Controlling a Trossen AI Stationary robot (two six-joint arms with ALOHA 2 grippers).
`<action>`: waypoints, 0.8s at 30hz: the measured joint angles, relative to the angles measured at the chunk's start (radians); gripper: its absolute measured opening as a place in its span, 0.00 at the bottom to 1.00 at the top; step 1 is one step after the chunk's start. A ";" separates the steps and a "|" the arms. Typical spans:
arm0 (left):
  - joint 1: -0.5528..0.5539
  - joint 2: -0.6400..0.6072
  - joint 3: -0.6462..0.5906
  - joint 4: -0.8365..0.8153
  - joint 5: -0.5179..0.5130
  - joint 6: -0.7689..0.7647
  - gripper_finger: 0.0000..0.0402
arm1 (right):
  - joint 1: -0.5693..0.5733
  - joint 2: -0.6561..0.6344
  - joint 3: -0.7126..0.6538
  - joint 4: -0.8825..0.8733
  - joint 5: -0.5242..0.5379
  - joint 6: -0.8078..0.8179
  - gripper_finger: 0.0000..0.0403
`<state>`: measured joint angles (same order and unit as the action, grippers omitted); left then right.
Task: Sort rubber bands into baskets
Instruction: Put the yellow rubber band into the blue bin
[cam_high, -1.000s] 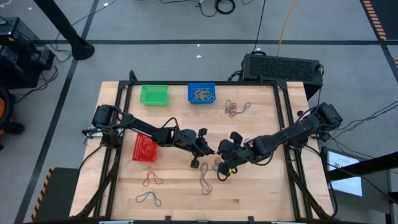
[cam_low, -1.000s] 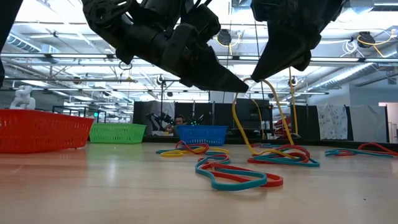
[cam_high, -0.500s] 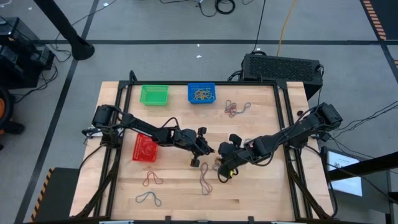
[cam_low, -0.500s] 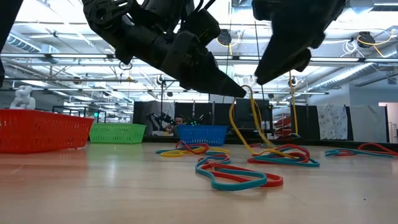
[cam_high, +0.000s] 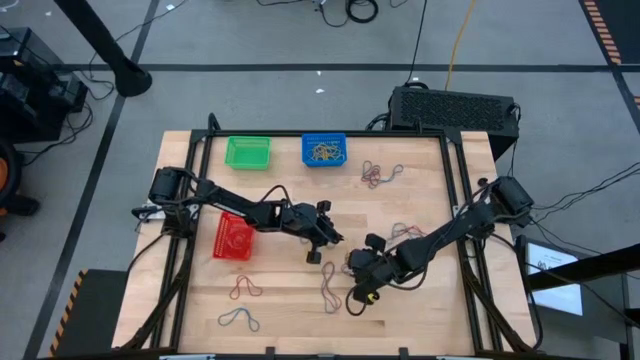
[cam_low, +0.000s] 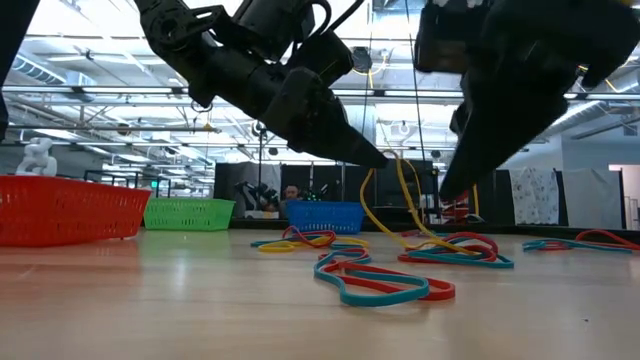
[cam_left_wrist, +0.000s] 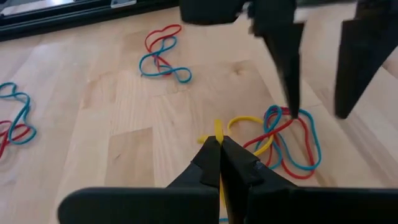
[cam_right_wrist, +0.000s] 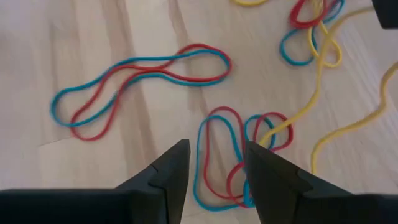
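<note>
Yellow rubber band (cam_low: 385, 205) pinched in left gripper (cam_left_wrist: 219, 144); right gripper (cam_right_wrist: 214, 163) spread nearby. Risk: trailing loop snags tangled bands (cam_left_wrist: 289, 140).

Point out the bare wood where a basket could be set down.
Free: the near right corner, and the strip between the red basket and green basket. Crowded: mid-table, where both tools meet over tangled bands.

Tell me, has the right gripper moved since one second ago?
Yes. In the high view the right gripper has drawn back toward the table's front edge, away from the blue basket, and now stands open.
</note>
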<state>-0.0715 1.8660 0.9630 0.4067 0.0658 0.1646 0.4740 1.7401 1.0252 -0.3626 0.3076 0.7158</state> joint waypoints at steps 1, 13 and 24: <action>0.000 0.000 0.000 0.000 0.000 0.000 0.00 | 0.000 0.007 0.000 0.000 0.000 0.004 0.36; 0.000 0.000 0.000 0.002 0.000 0.000 0.00 | 0.026 0.060 0.000 -0.012 0.008 0.036 0.36; 0.000 0.000 0.000 0.003 0.000 0.000 0.00 | 0.026 0.046 0.000 -0.020 0.028 0.032 0.36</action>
<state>-0.0719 1.8660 0.9630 0.4094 0.0659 0.1646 0.4999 1.7859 1.0248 -0.3825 0.3352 0.7478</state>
